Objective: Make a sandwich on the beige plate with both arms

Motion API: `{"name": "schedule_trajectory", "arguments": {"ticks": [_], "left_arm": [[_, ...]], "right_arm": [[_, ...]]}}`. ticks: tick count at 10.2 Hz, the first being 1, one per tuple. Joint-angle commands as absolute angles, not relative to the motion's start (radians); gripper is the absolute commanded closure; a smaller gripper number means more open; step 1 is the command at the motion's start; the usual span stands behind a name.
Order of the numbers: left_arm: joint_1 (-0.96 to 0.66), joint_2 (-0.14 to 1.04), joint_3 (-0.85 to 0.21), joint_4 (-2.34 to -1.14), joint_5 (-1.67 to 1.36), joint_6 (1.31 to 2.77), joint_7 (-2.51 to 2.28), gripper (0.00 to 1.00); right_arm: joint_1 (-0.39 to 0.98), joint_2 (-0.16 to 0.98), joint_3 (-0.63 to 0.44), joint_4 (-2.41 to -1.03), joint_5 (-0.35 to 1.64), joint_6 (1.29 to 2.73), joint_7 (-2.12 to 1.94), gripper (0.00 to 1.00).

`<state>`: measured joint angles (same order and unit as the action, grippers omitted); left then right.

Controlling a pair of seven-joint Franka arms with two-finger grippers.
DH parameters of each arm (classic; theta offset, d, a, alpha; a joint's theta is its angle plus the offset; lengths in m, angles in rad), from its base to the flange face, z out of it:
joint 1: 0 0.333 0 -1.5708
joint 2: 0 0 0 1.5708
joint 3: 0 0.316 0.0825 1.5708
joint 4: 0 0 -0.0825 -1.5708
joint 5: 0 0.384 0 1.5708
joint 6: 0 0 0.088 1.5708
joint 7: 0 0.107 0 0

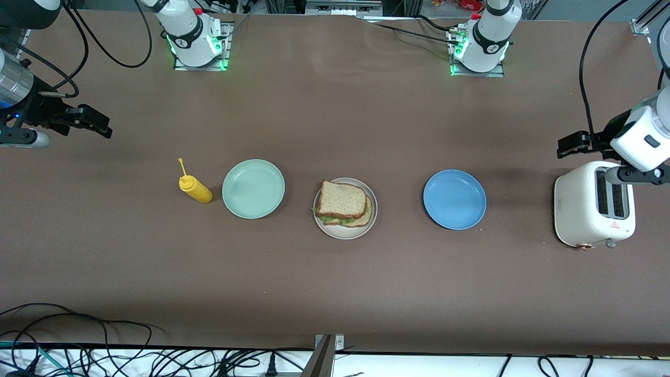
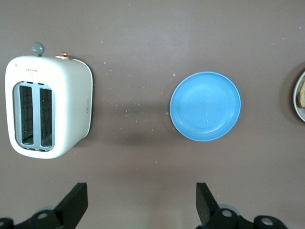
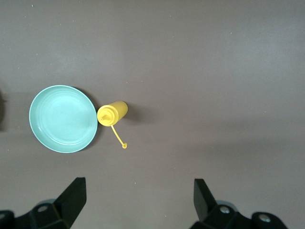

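The sandwich [image 1: 343,200], two brown-crusted bread slices with green lettuce between them, lies on the beige plate [image 1: 346,234] in the middle of the table. Only an edge of that plate [image 2: 298,97] shows in the left wrist view. My left gripper [image 1: 564,146] hangs open and holds nothing, over the table at the left arm's end, between the toaster and the blue plate; it also shows open in the left wrist view [image 2: 142,192]. My right gripper [image 1: 103,127] hangs open and holds nothing over the right arm's end of the table, also open in the right wrist view [image 3: 139,189].
A mint green plate [image 1: 253,188] [image 3: 63,118] and a yellow squeeze bottle [image 1: 195,188] [image 3: 113,113] stand toward the right arm's end. A blue plate [image 1: 454,199] [image 2: 205,106] and a white toaster [image 1: 594,212] [image 2: 47,112] stand toward the left arm's end. Cables lie along the front edge.
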<state>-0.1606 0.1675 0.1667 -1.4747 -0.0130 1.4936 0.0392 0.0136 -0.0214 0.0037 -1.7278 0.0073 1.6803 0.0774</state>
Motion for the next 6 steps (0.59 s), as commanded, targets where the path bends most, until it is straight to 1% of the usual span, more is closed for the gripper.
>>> {"name": "schedule_trajectory", "arguments": {"ticks": [1, 2, 6], "left_arm": [[-0.127, 0.106, 0.103, -1.523, 0.011, 1.502, 0.063, 0.00], [-0.118, 0.092, 0.089, -1.522, 0.011, 1.502, 0.061, 0.00], [-0.114, 0.057, 0.087, -1.523, 0.009, 1.502, 0.067, 0.00]], "right_arm": [[0.009, -0.025, 0.008, -1.717, 0.021, 1.672, 0.086, 0.00], [0.008, -0.025, 0.005, -1.715, 0.021, 1.674, 0.078, 0.00], [0.008, -0.021, 0.006, -1.709, 0.017, 1.675, 0.072, 0.00]]}}
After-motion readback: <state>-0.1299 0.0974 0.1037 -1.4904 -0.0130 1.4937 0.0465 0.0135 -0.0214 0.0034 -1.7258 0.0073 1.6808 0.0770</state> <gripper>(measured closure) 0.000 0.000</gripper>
